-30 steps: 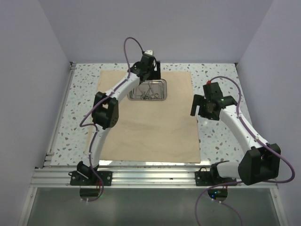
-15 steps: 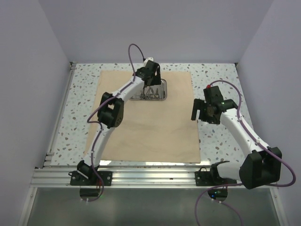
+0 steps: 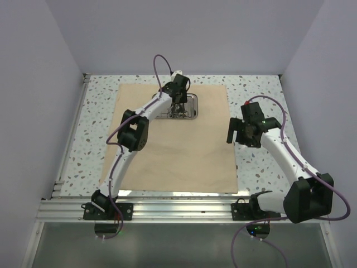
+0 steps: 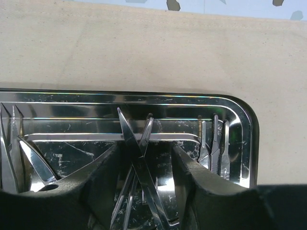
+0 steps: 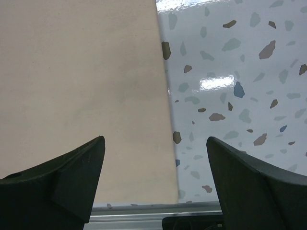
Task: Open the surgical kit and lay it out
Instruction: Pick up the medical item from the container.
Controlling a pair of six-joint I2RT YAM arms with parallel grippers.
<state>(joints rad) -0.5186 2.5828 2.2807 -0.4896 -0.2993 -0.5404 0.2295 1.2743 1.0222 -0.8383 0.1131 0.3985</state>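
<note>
The tan cloth wrap (image 3: 178, 151) lies spread flat on the table. On its far part stands the shiny steel tray (image 3: 193, 101). My left gripper (image 3: 177, 107) reaches down into the tray. In the left wrist view the tray's rim (image 4: 240, 108) curves round several silver instruments. Crossed scissor-like forceps (image 4: 139, 153) stand between my left gripper's (image 4: 145, 149) fingers, with a gap on the right side. Scalpel handles lie at the tray's right end. My right gripper (image 3: 242, 135) hovers open over the cloth's (image 5: 81, 72) right edge, and the right gripper (image 5: 156, 143) holds nothing.
The speckled white tabletop (image 3: 256, 95) surrounds the cloth. An aluminium rail (image 3: 178, 209) runs along the near edge, and that rail (image 5: 144, 216) also shows in the right wrist view. Lilac walls close in the left, back and right sides.
My left arm has come down into the tray and its fingers have narrowed around the forceps. The right gripper shifted slightly and then stayed still.
</note>
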